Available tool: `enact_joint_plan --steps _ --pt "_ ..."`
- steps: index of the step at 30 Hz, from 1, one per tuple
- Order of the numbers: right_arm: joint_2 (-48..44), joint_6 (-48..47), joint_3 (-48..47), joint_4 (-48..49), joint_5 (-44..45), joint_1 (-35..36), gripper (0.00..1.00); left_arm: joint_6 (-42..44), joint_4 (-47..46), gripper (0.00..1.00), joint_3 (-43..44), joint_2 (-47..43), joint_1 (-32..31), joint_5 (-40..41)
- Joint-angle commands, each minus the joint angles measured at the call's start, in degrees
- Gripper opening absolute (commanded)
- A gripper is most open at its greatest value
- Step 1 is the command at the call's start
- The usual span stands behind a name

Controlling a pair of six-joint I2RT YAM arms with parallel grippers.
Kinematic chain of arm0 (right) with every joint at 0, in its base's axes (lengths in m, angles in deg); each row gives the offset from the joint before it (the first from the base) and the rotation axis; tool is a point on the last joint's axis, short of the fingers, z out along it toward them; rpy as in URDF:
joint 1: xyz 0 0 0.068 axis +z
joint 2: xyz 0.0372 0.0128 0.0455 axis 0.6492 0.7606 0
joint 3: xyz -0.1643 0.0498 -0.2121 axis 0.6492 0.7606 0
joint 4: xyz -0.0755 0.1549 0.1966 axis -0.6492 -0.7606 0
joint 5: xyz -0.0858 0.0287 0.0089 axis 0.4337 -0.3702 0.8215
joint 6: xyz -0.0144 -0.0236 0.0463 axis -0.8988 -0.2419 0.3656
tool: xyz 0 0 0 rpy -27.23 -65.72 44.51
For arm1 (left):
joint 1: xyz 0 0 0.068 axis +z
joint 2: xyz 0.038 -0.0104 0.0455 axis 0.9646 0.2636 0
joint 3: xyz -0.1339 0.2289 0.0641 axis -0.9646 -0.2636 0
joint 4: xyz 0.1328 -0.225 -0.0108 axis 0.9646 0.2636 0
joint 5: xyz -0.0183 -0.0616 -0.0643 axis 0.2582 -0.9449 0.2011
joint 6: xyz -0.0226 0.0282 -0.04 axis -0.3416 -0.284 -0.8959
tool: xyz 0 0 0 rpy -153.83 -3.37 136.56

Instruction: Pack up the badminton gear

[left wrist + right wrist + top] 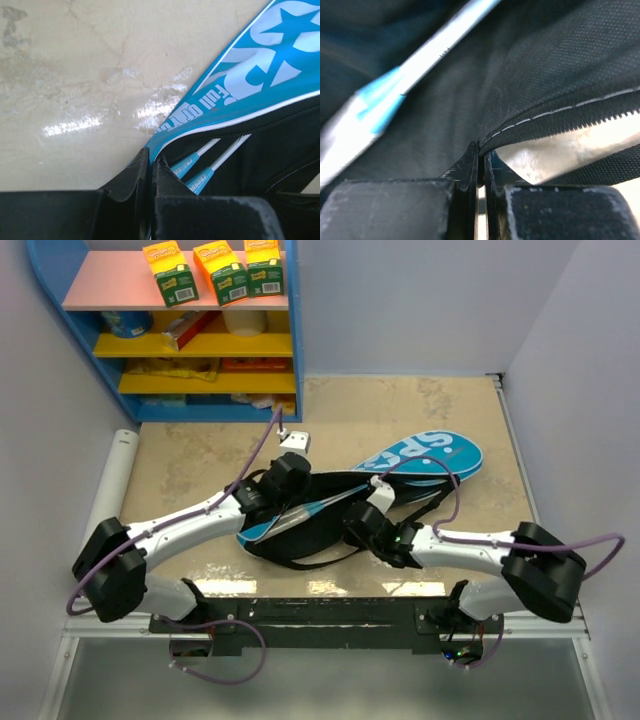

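Observation:
The long blue bag [430, 455] lettered in white lies diagonally across the table, its black inside open toward the arms. Two light-blue rackets [305, 510] lie inside it, their shafts showing in the left wrist view [200, 170]. My left gripper [283, 472] is shut on the bag's blue upper edge [155, 145]. My right gripper [362, 525] is shut on the bag's black lower zip edge [530, 122], with one racket shaft [395, 95] blurred beside it. No shuttlecocks show.
A blue shelf unit [180, 330] with orange-green boxes [212, 268] stands at the back left. A white tube [112, 480] lies along the left wall. Black straps [300, 558] trail from the bag toward the near edge.

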Motion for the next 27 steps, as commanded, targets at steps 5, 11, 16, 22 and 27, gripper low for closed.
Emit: enact_joint_plan --steps 5,11,16,22,27 --pt "8.89 3.87 -6.86 5.93 -0.34 1.07 0.28 2.56 -1.52 0.00 8.00 6.87 3.20 6.75" --pt "4.68 0.97 -7.13 0.14 -1.92 1.07 0.52 -2.63 1.04 0.15 0.98 5.30 3.12 2.56" --pt "-1.56 -1.40 -5.82 -7.06 -3.59 1.07 0.56 -3.69 -3.18 0.45 -9.38 -2.94 3.03 -7.46" --pt "-11.14 -2.37 -5.37 -17.96 -1.23 1.07 0.56 -4.74 -5.82 0.58 -13.89 -13.66 2.59 -19.58" --pt "-17.82 -2.99 -5.99 -27.01 5.89 0.28 0.58 -4.74 -10.29 0.59 -12.58 -17.20 0.75 -28.48"
